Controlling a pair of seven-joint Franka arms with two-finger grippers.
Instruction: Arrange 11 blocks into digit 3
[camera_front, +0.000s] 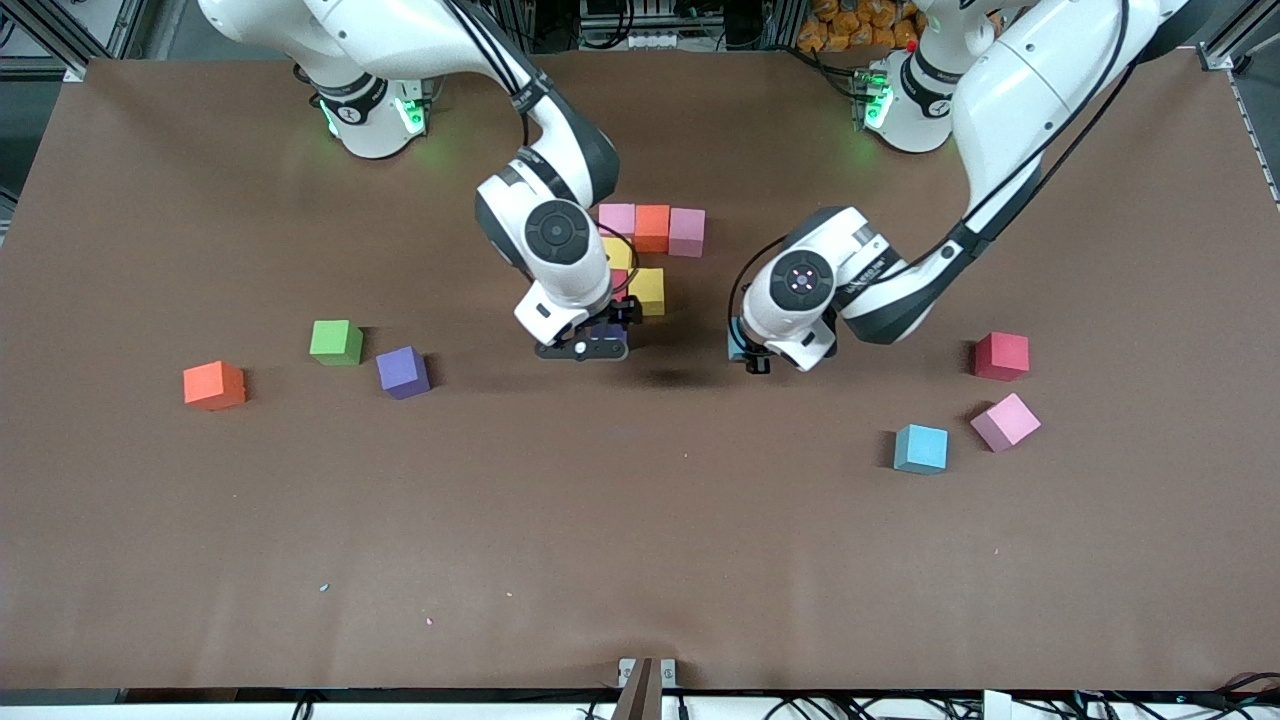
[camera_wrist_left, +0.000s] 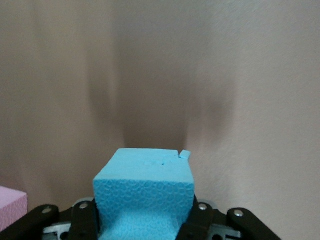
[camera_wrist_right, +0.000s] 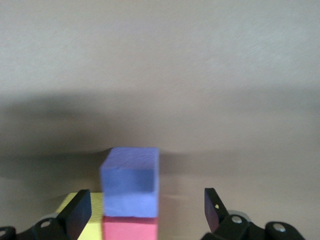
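- Blocks: left gripper (camera_wrist_left: 142, 227) has its fingers (camera_wrist_left: 197, 220) clamped on a cyan block (camera_wrist_left: 144, 192), up off the counter (camera_front: 640, 560), beside the partly built digit.
- Right gripper (camera_wrist_right: 145, 210) sits over the digit's near end, fingers (camera_wrist_right: 77, 212) spread wide, nothing held. A purple block (camera_wrist_right: 131, 182) lies between them, flush against a red block (camera_wrist_right: 130, 229), a yellow block (camera_wrist_right: 80, 205) alongside.
- Digit so far, front view: pink block (camera_front: 617, 218), orange block (camera_front: 652, 227), pink block (camera_front: 687, 231) in a row farthest from the front camera; two yellows nearer, one at (camera_front: 646, 290); the rest is hidden under the right arm.
- Loose: purple (camera_front: 402, 371) and orange (camera_front: 214, 385) toward the right arm's end, with a green cube (camera_front: 336, 341) that isn't needed; red (camera_front: 1001, 355), pink (camera_front: 1005, 421), cyan (camera_front: 921, 448) toward the left arm's end.
- Step in hand, my read: seat the held cyan in the next open cell.
- Do it well: right arm should lift straight up and clear first. Square the cyan to the row, lower it flat beside its neighbour, don't slide into placed blocks, and release only once it's resting on the counter.
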